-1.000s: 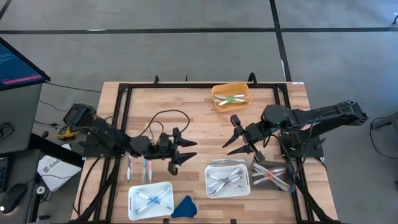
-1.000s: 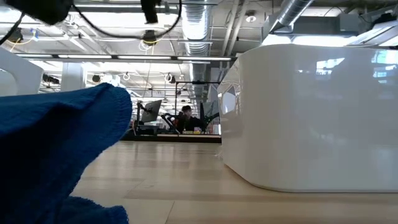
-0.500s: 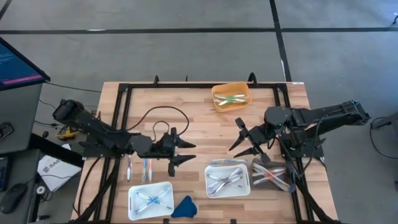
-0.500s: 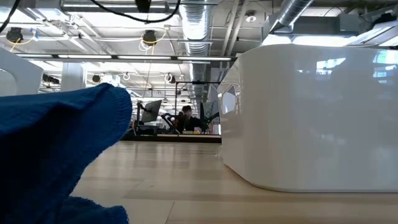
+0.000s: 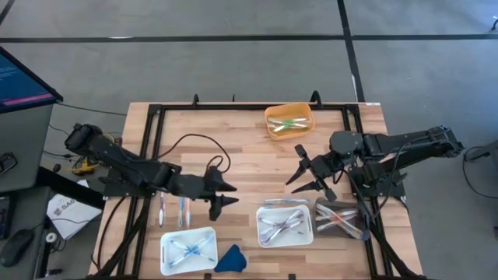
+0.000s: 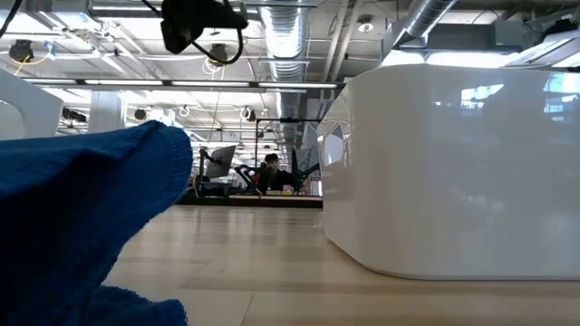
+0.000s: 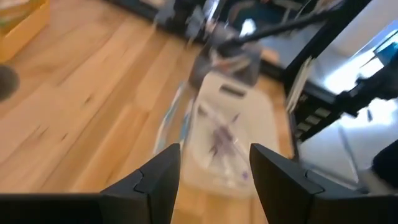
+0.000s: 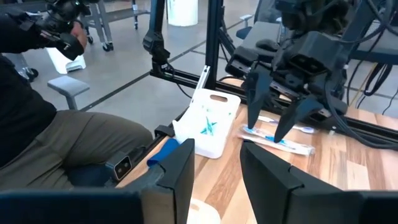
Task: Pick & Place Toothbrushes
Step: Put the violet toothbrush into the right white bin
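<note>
Toothbrushes lie in several places: three loose ones point(image 5: 173, 211) on the wood near the left, some in the near-left white tray point(image 5: 188, 250), some in the middle white tray point(image 5: 285, 224), some in a clear tray point(image 5: 339, 220) and some in the orange bin point(image 5: 289, 121). My left gripper point(image 5: 227, 196) hangs open over bare wood between the loose toothbrushes and the middle tray, pointing right and nearly level. In the left wrist view its fingers point(image 7: 158, 180) frame the middle tray point(image 7: 227, 134). My right gripper point(image 5: 294, 166) is open above the table's middle, with nothing between its fingers.
A blue cloth lump point(image 5: 231, 259) lies by the near-left tray and fills the low view's left point(image 6: 82, 226). A black cable point(image 5: 194, 148) loops over the wood behind the left gripper. A black frame point(image 5: 156, 117) borders the table. A seated person point(image 8: 56, 137) shows beyond the near edge.
My left gripper has tipped up from pointing steeply down to nearly level and has sunk a little, staying open over the same patch of wood; its arm has drawn back toward the table's left edge. The toothbrushes lie as before.
</note>
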